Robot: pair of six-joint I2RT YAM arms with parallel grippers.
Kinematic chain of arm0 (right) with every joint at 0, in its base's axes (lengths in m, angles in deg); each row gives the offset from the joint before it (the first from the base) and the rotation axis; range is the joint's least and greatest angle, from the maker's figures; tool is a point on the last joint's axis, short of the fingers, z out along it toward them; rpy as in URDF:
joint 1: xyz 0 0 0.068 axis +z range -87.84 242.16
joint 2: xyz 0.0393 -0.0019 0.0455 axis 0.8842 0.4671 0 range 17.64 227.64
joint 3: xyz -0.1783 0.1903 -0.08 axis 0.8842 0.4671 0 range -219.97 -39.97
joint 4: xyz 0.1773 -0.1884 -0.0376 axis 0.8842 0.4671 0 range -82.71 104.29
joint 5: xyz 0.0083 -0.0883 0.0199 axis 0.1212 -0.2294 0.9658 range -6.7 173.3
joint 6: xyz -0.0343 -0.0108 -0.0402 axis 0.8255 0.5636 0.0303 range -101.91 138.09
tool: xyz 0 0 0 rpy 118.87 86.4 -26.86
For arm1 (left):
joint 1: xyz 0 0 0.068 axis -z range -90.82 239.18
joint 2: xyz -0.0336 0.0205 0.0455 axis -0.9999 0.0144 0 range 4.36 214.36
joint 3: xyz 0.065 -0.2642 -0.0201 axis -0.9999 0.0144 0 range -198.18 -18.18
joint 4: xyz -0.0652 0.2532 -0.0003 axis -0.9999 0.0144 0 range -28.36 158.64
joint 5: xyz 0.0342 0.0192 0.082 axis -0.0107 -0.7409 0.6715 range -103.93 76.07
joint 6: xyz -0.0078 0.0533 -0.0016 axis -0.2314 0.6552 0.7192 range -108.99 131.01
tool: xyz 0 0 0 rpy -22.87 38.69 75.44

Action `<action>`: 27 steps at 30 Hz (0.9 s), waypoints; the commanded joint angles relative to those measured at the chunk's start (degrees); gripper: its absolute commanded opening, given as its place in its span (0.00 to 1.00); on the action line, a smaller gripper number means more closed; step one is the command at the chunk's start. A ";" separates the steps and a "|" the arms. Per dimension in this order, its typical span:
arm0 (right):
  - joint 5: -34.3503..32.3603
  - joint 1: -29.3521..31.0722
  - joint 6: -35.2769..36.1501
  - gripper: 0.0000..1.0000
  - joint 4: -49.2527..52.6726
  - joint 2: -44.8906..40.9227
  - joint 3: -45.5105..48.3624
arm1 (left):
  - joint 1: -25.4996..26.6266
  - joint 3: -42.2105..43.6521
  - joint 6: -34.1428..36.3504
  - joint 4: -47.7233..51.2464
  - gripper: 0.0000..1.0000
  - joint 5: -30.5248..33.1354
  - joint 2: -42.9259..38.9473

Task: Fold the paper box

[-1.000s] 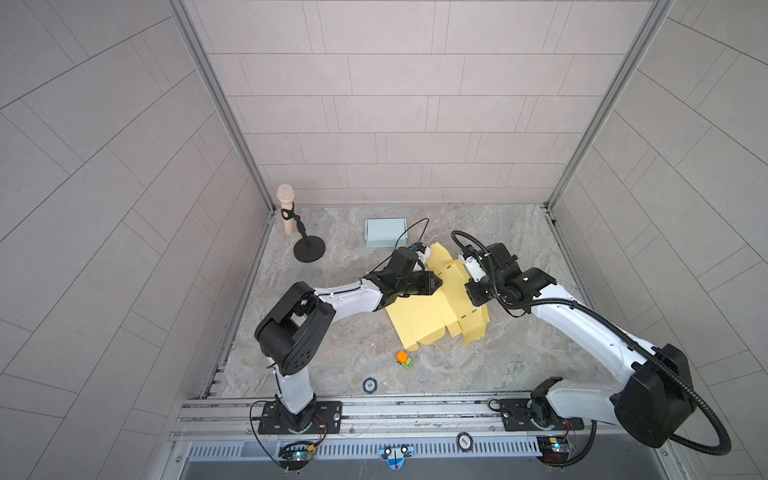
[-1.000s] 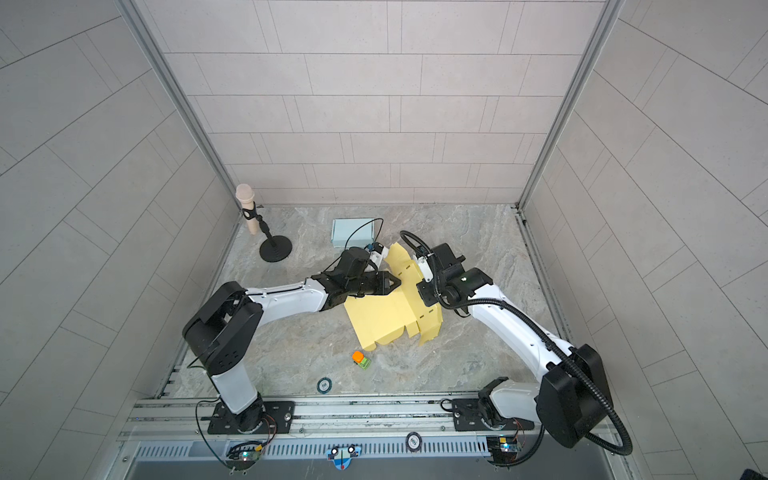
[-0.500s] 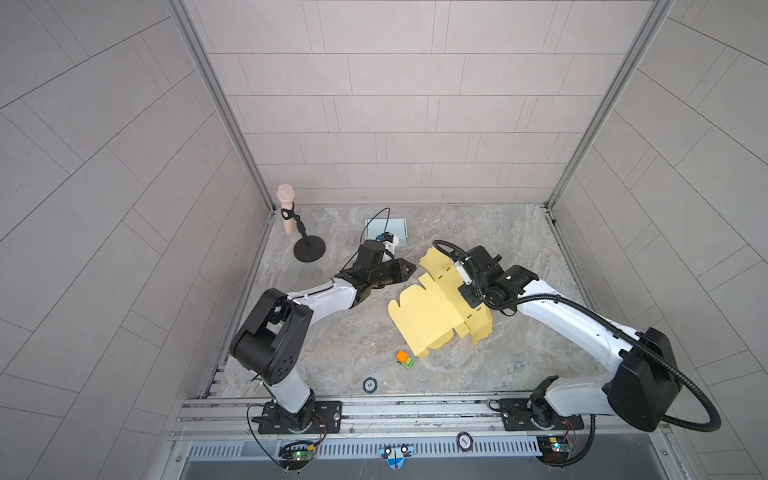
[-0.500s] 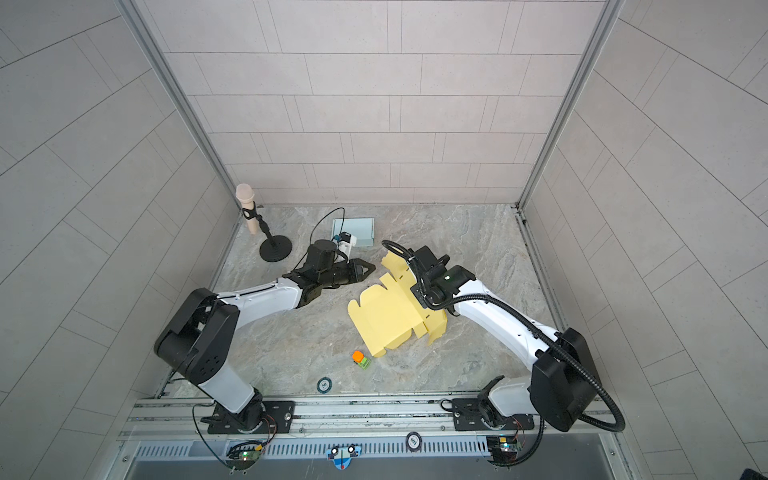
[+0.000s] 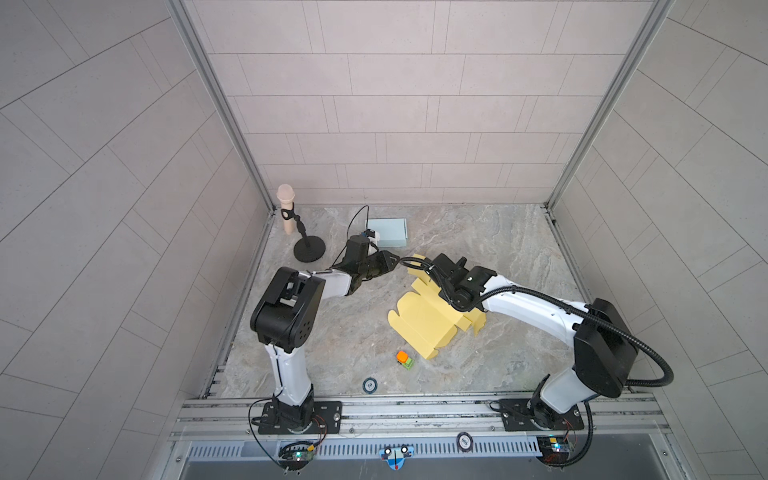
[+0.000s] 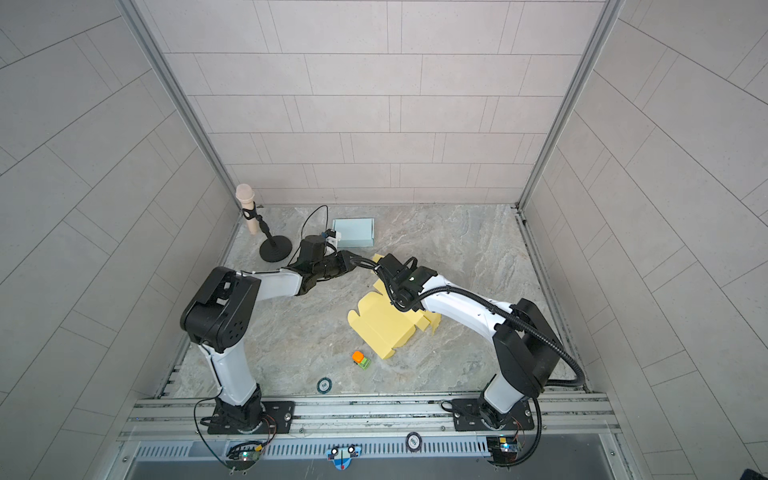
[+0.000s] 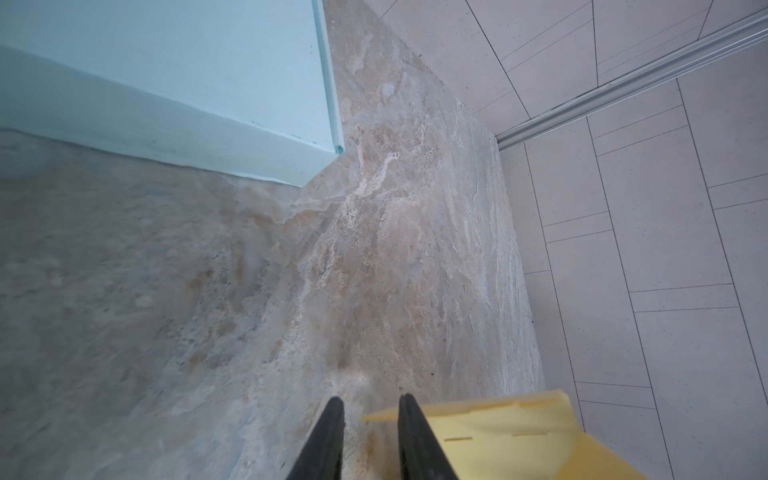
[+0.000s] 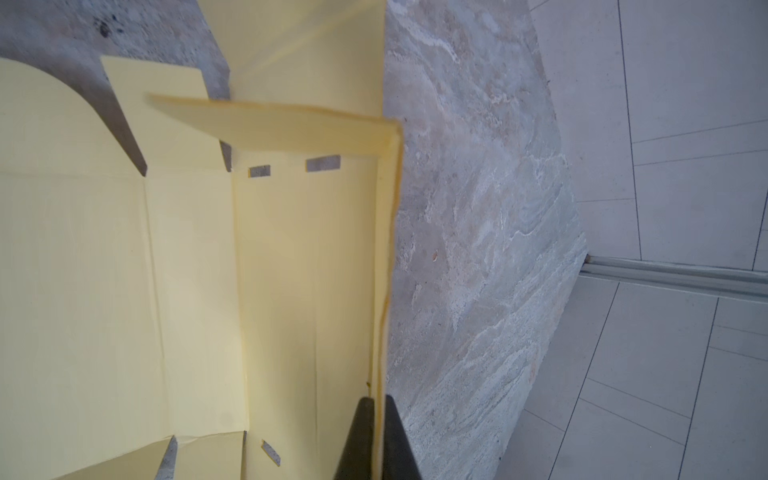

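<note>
Here the paper box (image 5: pixel 424 328) lies half unfolded at the centre of both top views. Its flat panel reaches toward the lower middle, where a small orange and green toy (image 5: pixel 404 360) sits just beside its corner. The right gripper (image 8: pixel 377 405) is clamped on the edge of the box's raised side wall. The left gripper (image 7: pixel 371 405) has its jaws apart with nothing between them, just beside a flap corner. Bare table (image 5: pixel 498 249) opens at centre right, and a pale blue box (image 5: pixel 388 232) sits at upper centre.
</note>
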 commanded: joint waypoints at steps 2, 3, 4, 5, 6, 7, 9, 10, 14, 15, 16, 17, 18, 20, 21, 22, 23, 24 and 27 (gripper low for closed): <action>-2.28 0.24 5.11 0.00 -2.85 -0.39 0.79 | -0.56 -3.74 2.41 -2.05 0.31 -2.31 1.87; -2.10 0.54 5.58 0.00 -3.55 -0.64 1.03 | -0.62 -4.74 2.75 -1.09 0.31 -2.16 2.60; -2.24 0.90 6.18 0.00 -4.24 -0.76 1.27 | -0.57 -5.61 3.20 -0.41 0.32 -2.28 3.26; -2.59 1.34 6.94 0.00 -4.88 -0.68 1.33 | -0.48 -6.38 3.24 -0.36 0.32 -2.48 4.04; -3.29 1.65 7.59 0.00 -5.28 -0.35 1.18 | -0.33 -7.07 3.24 -0.37 0.32 -2.76 4.74; -3.92 1.86 8.04 0.00 -5.31 0.12 0.87 | -0.22 -7.51 3.37 -0.38 0.33 -2.91 5.20; -5.68 2.43 9.46 0.00 -5.40 1.19 0.39 | 0.12 -8.53 3.28 -0.56 0.34 -3.51 6.46; -6.62 2.73 10.06 0.00 -5.54 1.69 0.28 | 0.37 -8.82 3.26 -0.76 0.35 -4.08 7.04; -10.67 3.58 11.89 0.00 -5.89 4.71 -0.34 | 1.67 -8.78 3.58 -1.28 0.38 -5.08 7.58; -10.79 3.58 12.03 0.00 -6.19 5.10 -0.29 | 1.93 -8.48 3.57 -1.55 0.38 -5.21 7.62; -10.86 3.58 12.20 0.00 -6.55 5.19 -0.04 | 2.11 -8.13 3.33 -2.19 0.38 -5.37 7.60; -10.78 3.60 12.37 0.00 -7.01 5.13 0.17 | 2.24 -7.41 2.97 -3.14 0.38 -5.71 7.47; -10.81 3.62 12.51 0.00 -7.50 5.04 0.48 | 2.33 -6.83 2.56 -3.96 0.38 -5.91 7.34; -11.05 3.58 12.91 0.00 -8.33 5.08 0.88 | 2.56 -5.64 1.79 -5.29 0.38 -6.29 7.13; -11.41 3.60 13.15 0.00 -8.59 5.24 0.98 | 2.72 -5.02 1.20 -6.32 0.38 -6.69 7.13; -11.65 3.58 13.33 0.00 -8.79 5.40 0.98 | 2.88 -4.62 0.76 -7.15 0.38 -7.10 7.05; -11.91 3.58 13.60 0.00 -9.17 5.57 1.13 | 3.08 -4.08 0.37 -7.94 0.38 -7.45 6.96; -12.17 3.58 13.97 0.00 -9.70 5.70 1.39 | 3.25 -3.58 0.10 -8.27 0.38 -7.55 6.75; -13.42 3.58 15.01 0.00 -11.64 5.96 2.02 | 3.76 -1.54 -0.73 -10.18 0.38 -7.92 6.28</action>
